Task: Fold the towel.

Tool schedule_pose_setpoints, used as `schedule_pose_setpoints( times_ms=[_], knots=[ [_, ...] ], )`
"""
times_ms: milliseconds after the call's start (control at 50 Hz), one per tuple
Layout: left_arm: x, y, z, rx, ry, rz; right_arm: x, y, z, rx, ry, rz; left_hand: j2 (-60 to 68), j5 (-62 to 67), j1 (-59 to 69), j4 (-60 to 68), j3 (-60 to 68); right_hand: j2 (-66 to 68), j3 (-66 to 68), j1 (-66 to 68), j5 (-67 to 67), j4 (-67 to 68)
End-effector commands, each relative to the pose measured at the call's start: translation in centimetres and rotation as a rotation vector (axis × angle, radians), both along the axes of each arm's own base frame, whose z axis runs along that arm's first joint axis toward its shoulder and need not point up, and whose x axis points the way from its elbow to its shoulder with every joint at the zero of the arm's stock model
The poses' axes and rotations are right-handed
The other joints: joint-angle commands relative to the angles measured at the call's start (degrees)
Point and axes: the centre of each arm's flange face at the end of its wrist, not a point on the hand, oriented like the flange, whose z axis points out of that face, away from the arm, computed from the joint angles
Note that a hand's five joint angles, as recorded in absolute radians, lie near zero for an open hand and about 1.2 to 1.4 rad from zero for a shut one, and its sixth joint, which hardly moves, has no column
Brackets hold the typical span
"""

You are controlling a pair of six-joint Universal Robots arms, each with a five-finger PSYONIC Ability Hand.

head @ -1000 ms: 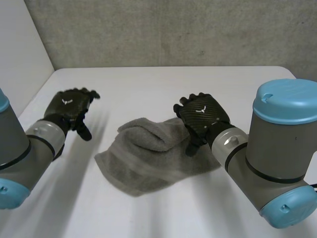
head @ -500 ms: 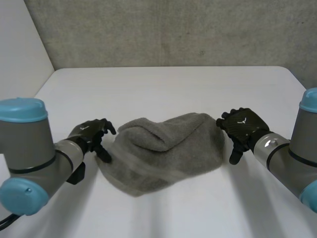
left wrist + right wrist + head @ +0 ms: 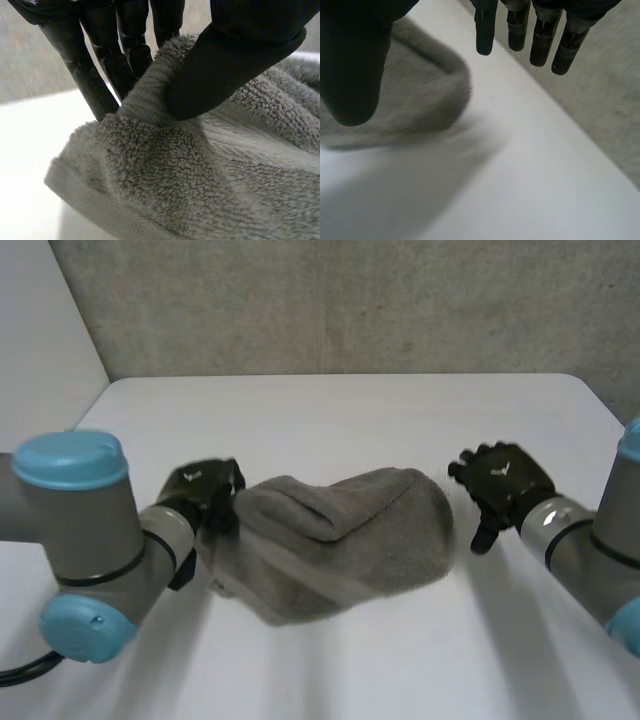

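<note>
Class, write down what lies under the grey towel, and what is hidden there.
The grey towel rests on the white table, which shows around it. Whatever is beneath its bunched folds is covered. The left hand pinches one edge.

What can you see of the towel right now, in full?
The towel is grey terry cloth with a flat woven band near one edge, lying crumpled on the white table, a thick fold humped along its far side. The left hand pinches a raised ridge at its left end between thumb and fingers. The right hand, open, is just off its right end, not touching.
</note>
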Motion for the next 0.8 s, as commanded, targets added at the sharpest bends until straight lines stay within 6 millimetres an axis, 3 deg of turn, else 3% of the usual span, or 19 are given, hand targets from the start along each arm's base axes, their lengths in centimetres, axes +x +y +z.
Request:
schedule_pose_setpoints(
  times_ms=[20,40,80,140,220,320,400,440,460,500,520,580,640,680,700,720,740,760,800],
  knots=[
    [0.9,2.1,6.2,-0.157,0.016,-0.017,1.4,-2.7,3.7,-0.098,-0.078,0.058,11.14,12.24,13.82,11.20,11.32,0.18,1.37,-0.29,-0.08,0.43],
    [0.9,2.1,6.2,-0.157,0.016,-0.017,1.4,-2.7,3.7,-0.098,-0.079,0.059,11.14,12.24,13.82,11.20,11.32,0.18,1.37,-0.29,-0.08,0.43],
    [1.4,3.5,8.6,-0.242,-0.042,-0.039,2.5,-3.2,5.0,-0.072,-0.148,0.154,11.14,12.24,13.82,11.20,11.32,0.18,1.37,-0.29,-0.08,0.43],
    [1.6,5.0,10.6,-0.320,-0.100,-0.070,3.7,-3.8,5.9,-0.019,-0.230,0.267,11.14,12.24,13.82,11.20,11.32,0.18,1.37,-0.29,-0.08,0.43],
    [1.5,6.7,12.0,-0.360,-0.135,-0.104,4.9,-4.4,6.0,0.038,-0.297,0.363,11.14,12.24,13.82,11.20,11.32,0.18,1.37,-0.29,-0.08,0.43],
    [1.9,10.0,15.4,-0.423,-0.118,-0.150,6.4,-5.5,4.3,0.137,-0.375,0.466,11.14,12.24,13.82,11.20,11.32,0.18,1.37,-0.29,-0.08,0.43],
    [2.1,11.4,17.1,-0.465,-0.087,-0.184,6.9,-6.0,3.1,0.176,-0.400,0.488,11.14,12.24,13.82,11.20,11.32,0.02,1.20,-0.45,-0.25,0.26],
    [2.3,12.7,18.4,-0.504,-0.060,-0.220,8.5,-5.1,1.3,0.266,-0.432,0.538,11.14,12.24,13.82,11.20,11.32,0.02,1.20,-0.46,-0.25,0.26],
    [2.3,12.7,18.4,-0.504,-0.060,-0.220,8.5,-5.1,1.2,0.266,-0.432,0.538,11.14,12.24,13.82,11.20,11.32,0.02,1.20,-0.46,-0.25,0.26],
    [2.4,13.3,19.0,-0.526,-0.045,-0.242,10.5,-2.8,-0.8,0.381,-0.442,0.608,11.14,12.24,13.82,11.20,11.32,0.02,1.20,-0.46,-0.25,0.26],
    [2.4,13.3,19.0,-0.526,-0.045,-0.242,10.5,-2.8,-0.8,0.382,-0.442,0.608,11.14,12.24,13.82,11.20,11.32,0.02,1.20,-0.46,-0.25,0.26],
    [2.4,13.3,19.1,-0.530,-0.045,-0.245,12.6,0.5,-3.1,0.518,-0.419,0.676,11.14,12.24,13.82,11.20,11.32,3.52,4.70,3.05,3.25,3.76],
    [2.4,12.8,18.7,-0.518,-0.055,-0.237,13.2,1.2,-3.3,0.521,-0.410,0.693,11.14,12.24,13.82,11.20,11.32,14.82,16.00,14.35,14.55,15.06],
    [2.4,12.2,18.3,-0.504,-0.065,-0.227,13.5,0.5,-2.3,0.457,-0.405,0.669,11.14,12.24,13.82,11.20,11.32,53.32,54.50,52.85,53.05,53.56],
    [2.4,12.2,18.2,-0.504,-0.066,-0.227,13.5,0.5,-2.3,0.456,-0.405,0.669,11.14,12.24,13.82,11.20,11.32,53.51,54.69,53.03,53.24,53.75],
    [2.4,11.6,17.9,-0.491,-0.074,-0.217,13.6,-0.8,-1.0,0.366,-0.401,0.620,11.14,12.24,13.82,11.20,11.32,66.27,67.46,65.80,66.01,66.52],
    [2.5,10.9,17.4,-0.475,-0.085,-0.203,13.5,-2.0,0.6,0.269,-0.398,0.551,11.14,12.24,13.82,11.20,11.32,66.40,67.58,65.93,66.14,66.65],
    [2.5,10.9,17.4,-0.475,-0.085,-0.203,13.5,-2.0,0.6,0.268,-0.398,0.551,11.14,12.24,13.82,11.20,11.32,66.40,67.59,65.93,66.14,66.65],
    [2.8,8.9,16.6,-0.447,-0.106,-0.162,11.9,-4.1,4.7,0.085,-0.420,0.399,11.14,12.24,13.82,11.20,11.32,66.40,67.59,65.93,66.14,66.65]
  ],
)
